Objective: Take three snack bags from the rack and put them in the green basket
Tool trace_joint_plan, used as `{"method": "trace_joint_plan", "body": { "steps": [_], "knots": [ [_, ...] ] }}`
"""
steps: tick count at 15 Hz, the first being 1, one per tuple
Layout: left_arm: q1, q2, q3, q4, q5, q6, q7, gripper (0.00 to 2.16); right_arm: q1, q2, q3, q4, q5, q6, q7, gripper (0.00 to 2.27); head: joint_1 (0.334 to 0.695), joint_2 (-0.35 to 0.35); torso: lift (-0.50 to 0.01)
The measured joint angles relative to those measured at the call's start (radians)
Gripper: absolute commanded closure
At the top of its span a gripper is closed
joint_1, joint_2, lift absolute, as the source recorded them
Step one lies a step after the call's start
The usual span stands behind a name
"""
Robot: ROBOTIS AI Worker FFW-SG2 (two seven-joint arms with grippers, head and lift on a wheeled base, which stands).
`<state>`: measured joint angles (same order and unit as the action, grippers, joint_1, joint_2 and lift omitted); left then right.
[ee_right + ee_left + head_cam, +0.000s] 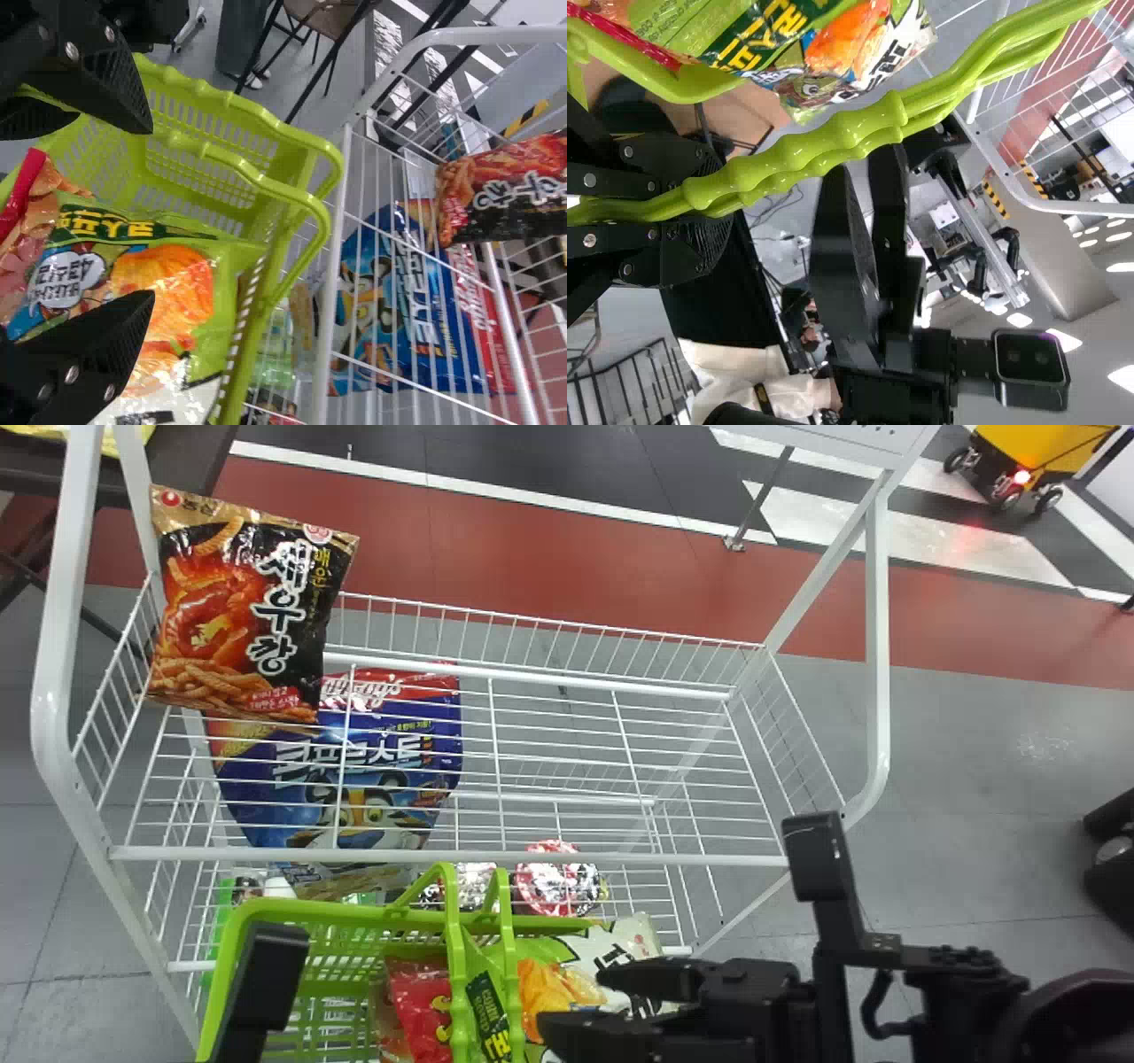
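My left gripper (pixel 266 983) is at the green basket's (pixel 306 908) left side; in the left wrist view, the left gripper (pixel 687 208) is shut on the green handle. My right gripper (pixel 580 1003) stands open over the basket's right part. In the right wrist view, the right gripper (pixel 137 212) has nothing between its fingers, with the bags below. The basket holds a red snack bag (pixel 418 1005) and a green-and-white one with an orange picture (pixel 168 283). A black-and-red snack bag (pixel 239 615) leans at the left end of the white rack's (pixel 567 859) upper shelf.
Under the upper shelf's wires lies a large blue bag (pixel 372 753). Round red-and-silver packages (pixel 556 881) sit low in the rack, behind the basket. The rack's white side frame (pixel 877 646) rises on the right.
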<state>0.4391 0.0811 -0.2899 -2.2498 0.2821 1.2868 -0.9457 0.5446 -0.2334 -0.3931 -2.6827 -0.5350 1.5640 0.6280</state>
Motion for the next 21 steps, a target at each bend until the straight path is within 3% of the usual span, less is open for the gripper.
{"method": "trace_joint_plan", "body": {
  "steps": [3,5,7,12,15,18,21],
  "knots": [
    [0.001,0.003,0.010,0.002,0.021,-0.002,-0.005,1.63,0.023,0.061,-0.093,-0.041,-0.002,0.000,0.025,0.06,0.695,-0.350,-0.011],
    [0.006,0.002,0.009,0.002,0.024,-0.002,-0.004,1.63,0.091,0.156,-0.145,-0.036,0.019,-0.022,0.032,0.07,0.695,-0.350,-0.011],
    [0.010,0.000,0.001,0.000,0.022,-0.004,0.003,1.63,0.158,0.217,-0.126,0.018,0.047,-0.296,0.031,0.07,0.695,-0.350,-0.011],
    [0.020,-0.003,-0.017,0.002,0.008,-0.012,0.009,1.63,0.227,0.233,0.049,0.184,0.164,-1.187,-0.019,0.07,0.695,-0.350,-0.011],
    [0.024,-0.001,-0.027,0.008,0.003,-0.021,0.008,1.63,0.268,0.233,0.177,0.257,0.263,-1.515,-0.144,0.07,0.695,-0.350,-0.011],
    [0.026,0.003,-0.032,0.013,0.003,-0.040,0.006,1.63,0.286,0.233,0.312,0.317,0.349,-1.656,-0.292,0.07,0.695,-0.350,-0.011],
    [0.027,0.006,-0.031,0.013,0.003,-0.045,0.002,1.63,0.292,0.233,0.396,0.317,0.407,-1.638,-0.368,0.07,0.695,-0.350,-0.011]
  ]
}}
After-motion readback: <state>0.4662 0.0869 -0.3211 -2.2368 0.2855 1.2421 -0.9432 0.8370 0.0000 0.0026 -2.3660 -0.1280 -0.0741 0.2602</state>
